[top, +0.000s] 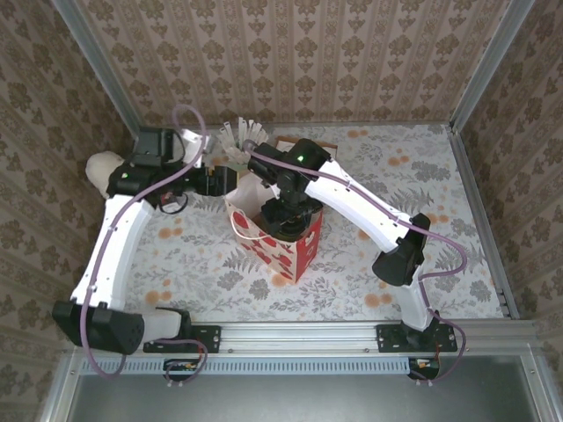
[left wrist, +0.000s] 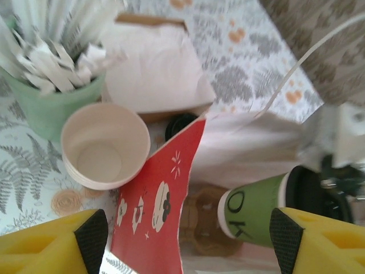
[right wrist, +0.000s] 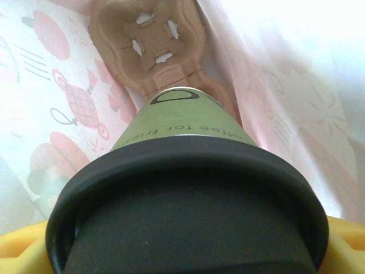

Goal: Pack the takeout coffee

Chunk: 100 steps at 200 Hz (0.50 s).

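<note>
The takeout coffee (left wrist: 256,212) is green with a black lid (right wrist: 188,217); the bag (left wrist: 153,214) red with white figures.

The takeout coffee (right wrist: 182,131) lid is cut off at the bottom edge; the stick pot (left wrist: 51,108) at the left.

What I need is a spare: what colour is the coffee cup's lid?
The coffee cup has a black lid; the right wrist view shows it best.

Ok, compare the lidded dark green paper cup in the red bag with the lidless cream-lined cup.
The lidded green cup has a black lid; the lidless cup is open, cream inside showing. The lidded green cup is upright inside the red bag; the lidless cup stands upright on the table. Both are round cups.
</note>
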Each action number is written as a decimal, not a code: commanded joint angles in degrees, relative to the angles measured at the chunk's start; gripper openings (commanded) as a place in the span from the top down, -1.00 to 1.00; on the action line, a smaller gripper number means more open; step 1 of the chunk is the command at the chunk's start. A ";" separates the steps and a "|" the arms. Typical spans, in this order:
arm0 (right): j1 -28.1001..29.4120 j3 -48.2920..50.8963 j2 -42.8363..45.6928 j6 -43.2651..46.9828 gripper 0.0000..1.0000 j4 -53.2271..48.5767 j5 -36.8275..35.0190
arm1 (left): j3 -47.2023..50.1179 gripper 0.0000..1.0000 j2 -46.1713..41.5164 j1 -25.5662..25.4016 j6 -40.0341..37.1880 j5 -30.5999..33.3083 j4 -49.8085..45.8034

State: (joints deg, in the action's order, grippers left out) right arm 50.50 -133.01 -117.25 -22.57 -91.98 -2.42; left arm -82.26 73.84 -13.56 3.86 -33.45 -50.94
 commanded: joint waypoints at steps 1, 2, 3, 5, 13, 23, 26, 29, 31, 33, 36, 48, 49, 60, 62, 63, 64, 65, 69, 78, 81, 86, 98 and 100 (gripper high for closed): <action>-0.03 -0.32 -1.61 2.28 -0.23 -11.02 -0.15 | -3.46 -0.49 2.44 -1.60 -4.92 0.75 -5.22; 0.00 -0.32 -1.59 2.32 -0.23 -11.02 -0.23 | -3.62 -0.49 2.62 -1.71 -4.96 0.62 -5.36; -0.07 -0.36 -1.63 2.38 -0.23 -11.02 -0.27 | -3.70 -0.49 2.80 -1.76 -4.98 0.43 -5.42; -0.08 -0.33 -1.68 2.47 -0.23 -11.00 -0.41 | -3.90 -0.48 3.10 -1.89 -5.08 0.10 -5.60; 0.03 -0.33 -1.90 3.11 -0.23 -11.02 -0.87 | -4.69 -0.45 4.31 -2.61 -5.75 -0.91 -5.98; -0.03 -0.39 -2.07 3.60 -0.23 -11.02 -1.51 | -5.48 -0.44 5.84 -3.59 -6.70 -0.94 -6.28; 0.03 -0.33 -2.17 3.83 -0.23 -11.07 -1.61 | -5.77 -0.43 6.32 -3.84 -6.76 -0.40 -6.36; -0.01 -0.41 -2.19 4.00 -0.23 -11.03 -1.66 | -6.08 -0.41 6.79 -4.08 -6.91 0.15 -6.44; 0.00 -0.47 -2.26 4.17 -0.23 -11.02 -1.70 | -6.25 -0.39 7.11 -4.16 -6.99 0.61 -6.65; -0.04 -0.42 -2.27 4.26 -0.23 -11.02 -1.71 | -6.49 -0.37 7.46 -4.29 -7.04 0.92 -6.70; -0.01 -0.43 -2.27 4.35 -0.23 -11.02 -1.72 | -6.86 -0.33 7.89 -4.42 -7.17 1.55 -7.01; -0.04 -0.58 -2.45 4.97 -0.22 -11.02 -1.29 | -8.19 -0.20 9.98 -4.61 -7.45 3.08 -7.87; -0.04 -0.58 -2.45 5.02 -0.22 -10.98 -1.28 | -8.27 -0.19 10.13 -4.58 -7.46 3.24 -7.91; 0.10 -0.81 -2.54 5.40 -0.22 -11.02 -1.11 | -9.04 -0.05 11.61 -4.54 -7.55 5.03 -8.46; 0.14 -0.82 -2.54 5.36 -0.22 -11.02 -1.08 | -9.12 -0.01 11.72 -4.54 -7.62 5.25 -8.47; 0.18 -0.83 -2.54 5.35 -0.22 -11.02 -1.05 | -9.22 0.01 11.87 -4.54 -7.63 5.38 -8.47; 0.19 -0.84 -2.54 5.34 -0.21 -11.02 -1.07 | -9.23 0.03 11.95 -4.50 -7.63 5.48 -8.48; 0.20 -0.84 -2.54 5.34 -0.21 -11.02 -1.09 | -9.28 0.05 12.08 -4.52 -7.63 5.58 -8.48; 0.19 -0.86 -2.63 5.39 -0.21 -11.02 -1.02 | -9.31 0.11 12.55 -4.54 -7.64 5.86 -8.48; 0.36 -1.18 -2.71 5.09 -0.20 -11.01 -0.97 | -9.79 0.22 13.28 -4.52 -7.54 5.99 -8.52; 0.31 -1.20 -2.72 4.90 -0.20 -11.02 -0.96 | -9.85 0.28 13.38 -4.50 -7.46 5.95 -8.44; 0.46 -1.26 -2.78 4.55 -0.20 -11.01 -0.95 | -9.88 0.37 13.59 -4.53 -7.40 5.38 -8.27; 0.70 -1.59 -3.06 3.64 -0.18 -11.02 -1.04 | -10.08 0.58 13.78 -4.54 -7.24 3.64 -7.89; 0.73 -1.69 -3.20 3.40 -0.17 -11.07 -1.09 | -10.04 0.62 13.85 -4.59 -7.21 3.41 -7.80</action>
State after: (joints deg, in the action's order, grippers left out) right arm 50.57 -133.03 -119.44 -18.59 -91.96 -2.72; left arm -90.41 87.29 -18.02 -2.35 -29.30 -57.52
